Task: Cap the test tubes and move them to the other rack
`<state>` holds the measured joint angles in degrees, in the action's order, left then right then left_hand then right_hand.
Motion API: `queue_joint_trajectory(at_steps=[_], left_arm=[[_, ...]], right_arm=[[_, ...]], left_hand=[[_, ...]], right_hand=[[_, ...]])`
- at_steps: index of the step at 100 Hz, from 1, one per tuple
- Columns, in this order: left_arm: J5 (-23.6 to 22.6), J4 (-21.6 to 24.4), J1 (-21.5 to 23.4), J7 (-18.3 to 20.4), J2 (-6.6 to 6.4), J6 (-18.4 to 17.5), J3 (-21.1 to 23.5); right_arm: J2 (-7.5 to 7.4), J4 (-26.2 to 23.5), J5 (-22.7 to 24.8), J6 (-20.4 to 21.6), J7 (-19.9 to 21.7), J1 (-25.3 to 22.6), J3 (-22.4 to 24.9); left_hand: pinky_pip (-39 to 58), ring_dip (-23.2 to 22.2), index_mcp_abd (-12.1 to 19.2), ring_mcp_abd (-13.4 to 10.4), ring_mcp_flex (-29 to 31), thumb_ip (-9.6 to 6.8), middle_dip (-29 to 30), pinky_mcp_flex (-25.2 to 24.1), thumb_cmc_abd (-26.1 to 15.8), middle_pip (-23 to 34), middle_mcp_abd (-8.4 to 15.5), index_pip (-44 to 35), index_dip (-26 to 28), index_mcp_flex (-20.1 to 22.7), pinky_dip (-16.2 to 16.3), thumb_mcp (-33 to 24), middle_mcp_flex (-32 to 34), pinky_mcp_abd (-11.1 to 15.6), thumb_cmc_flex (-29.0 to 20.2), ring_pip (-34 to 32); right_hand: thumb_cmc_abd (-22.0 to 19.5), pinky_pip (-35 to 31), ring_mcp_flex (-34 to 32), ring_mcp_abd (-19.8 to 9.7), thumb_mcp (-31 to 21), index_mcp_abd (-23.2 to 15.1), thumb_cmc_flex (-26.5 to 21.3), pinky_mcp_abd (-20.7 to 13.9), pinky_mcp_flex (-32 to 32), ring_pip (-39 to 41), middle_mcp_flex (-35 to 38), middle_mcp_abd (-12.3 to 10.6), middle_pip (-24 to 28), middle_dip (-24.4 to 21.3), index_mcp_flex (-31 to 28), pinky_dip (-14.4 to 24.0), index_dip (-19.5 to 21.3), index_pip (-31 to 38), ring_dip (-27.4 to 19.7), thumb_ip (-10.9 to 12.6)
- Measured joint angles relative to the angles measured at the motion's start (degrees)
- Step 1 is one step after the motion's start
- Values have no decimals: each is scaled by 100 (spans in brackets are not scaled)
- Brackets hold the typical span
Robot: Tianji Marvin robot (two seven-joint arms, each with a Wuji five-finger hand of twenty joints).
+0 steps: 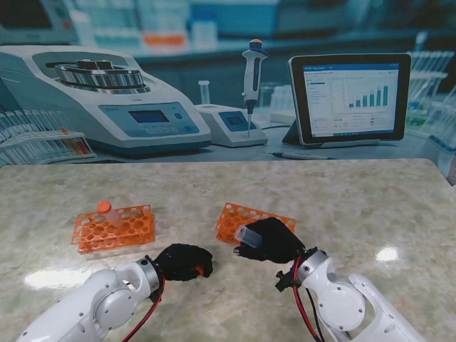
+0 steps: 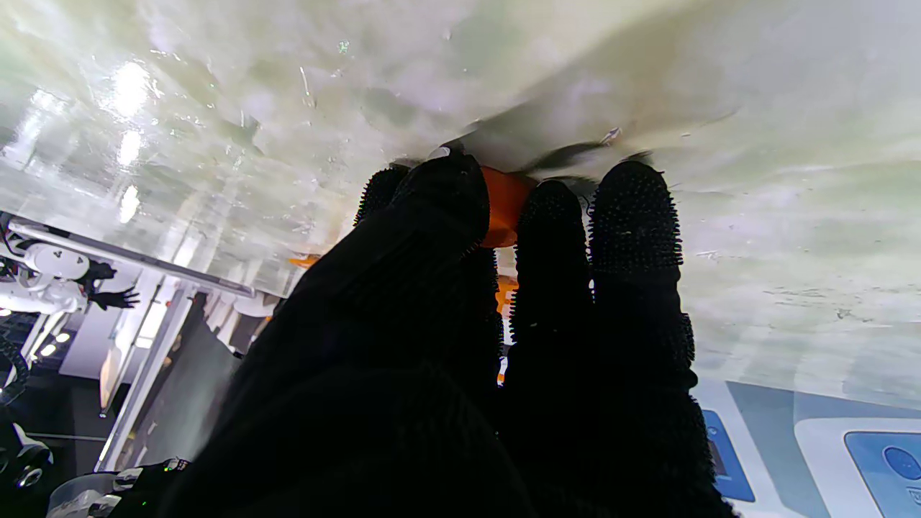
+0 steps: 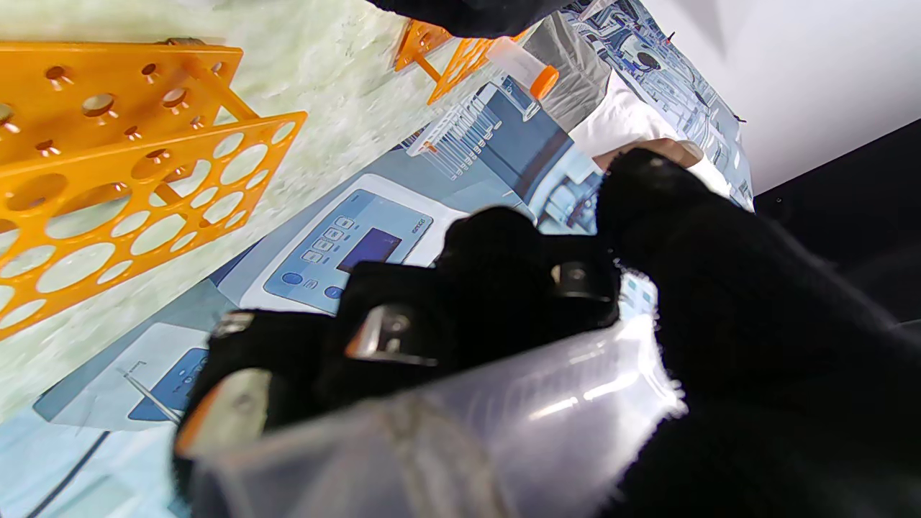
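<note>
My right hand (image 1: pixel 274 241) is shut on a clear uncapped test tube (image 1: pixel 247 234), whose open mouth points toward my left; the tube's wall (image 3: pixel 504 424) fills the bottom middle of the right wrist view. Just behind that hand stands an orange rack (image 1: pixel 251 216). My left hand (image 1: pixel 182 261) rests low on the table with its fingers (image 2: pixel 633 216) closed around an orange cap (image 1: pixel 208 270), also seen as a cap (image 2: pixel 504 205) between the fingertips. A second orange rack (image 1: pixel 114 228) at the left holds one capped tube (image 1: pixel 106 209).
The marble table (image 1: pixel 356 206) stretches to my right. Behind its far edge is a backdrop picture of a centrifuge (image 1: pixel 107 100), a pipette (image 1: pixel 252 71) and a tablet (image 1: pixel 349 96).
</note>
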<state>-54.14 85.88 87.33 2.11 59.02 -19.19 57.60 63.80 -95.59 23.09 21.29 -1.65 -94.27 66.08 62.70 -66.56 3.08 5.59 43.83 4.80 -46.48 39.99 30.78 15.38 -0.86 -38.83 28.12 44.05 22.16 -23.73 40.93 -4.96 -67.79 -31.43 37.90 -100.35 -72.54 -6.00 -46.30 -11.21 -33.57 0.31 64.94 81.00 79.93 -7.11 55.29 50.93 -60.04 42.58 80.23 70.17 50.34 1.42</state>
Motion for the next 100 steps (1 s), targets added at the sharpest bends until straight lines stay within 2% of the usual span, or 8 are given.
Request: queue_joint_trajectory(at_steps=[29,50,64,100], left_arm=[[-65,24,-12,26,0,4,2],[-19,-53,-54,-91,5,19,-40],[34,4,94,-91,38,19,132],[172,20,175,-169,52,28,177]], right_arm=[[0,3,-14,2,3,5,-3],[1,7,-29,3,3,11,-9],[1,11,-36,3,4,19,-16],[2,14,-40,1,5,27,-22]], left_hand=[[-212,43,-56,70,33,1,13,9,34,1,-26,-74,-133,119,-78,-45,1,-32,-58,215],[-193,36,-98,77,95,2,111,85,56,2,-78,-179,-288,295,-88,-48,44,-35,-58,242],[-221,91,-153,121,96,2,157,56,56,2,-97,-174,-384,299,-141,-113,45,-46,-59,336],[-224,195,-178,152,96,2,157,19,61,2,-108,-174,-385,299,-193,-180,45,-93,-62,416]], right_hand=[[-1,0,0,0,2,-3,0,0,0,0,0,0,-1,0,0,-1,39,-7,0,-1],[-1,0,0,0,3,-5,0,1,0,0,0,0,-1,0,0,-1,44,-17,0,-1],[-1,0,0,0,4,-7,0,1,0,0,0,0,-2,0,0,-1,52,-38,0,-3],[-1,0,0,0,7,-10,0,1,0,1,0,0,-4,0,-1,-1,57,-49,0,-6]])
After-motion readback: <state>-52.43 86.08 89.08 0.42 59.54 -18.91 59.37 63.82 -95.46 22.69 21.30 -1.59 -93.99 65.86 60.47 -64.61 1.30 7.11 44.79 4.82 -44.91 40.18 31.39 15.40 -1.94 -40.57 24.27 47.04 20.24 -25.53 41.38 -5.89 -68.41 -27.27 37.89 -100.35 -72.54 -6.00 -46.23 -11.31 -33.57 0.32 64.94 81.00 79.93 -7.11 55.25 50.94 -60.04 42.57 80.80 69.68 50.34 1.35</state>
